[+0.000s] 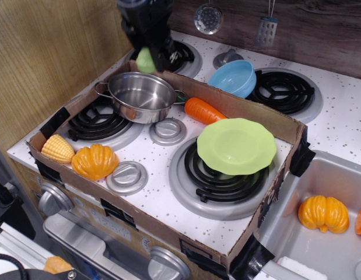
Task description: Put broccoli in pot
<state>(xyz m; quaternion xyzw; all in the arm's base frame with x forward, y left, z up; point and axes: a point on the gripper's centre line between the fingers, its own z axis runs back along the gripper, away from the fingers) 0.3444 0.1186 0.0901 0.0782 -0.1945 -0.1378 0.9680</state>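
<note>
The round stainless-steel pot [140,97] is polished and mirror-bright, while the round light-green plastic plate [236,146] at its 4 o'clock and the light-blue plastic bowl [234,77] at its 2 o'clock look smooth with a soft sheen. The brown cardboard tray wall [259,114] is matt and papery, and the white stove top [160,189] inside it is speckled and smooth. The ribbed orange plastic pumpkin [95,161] and the orange plastic carrot [204,110] are glossy.
</note>
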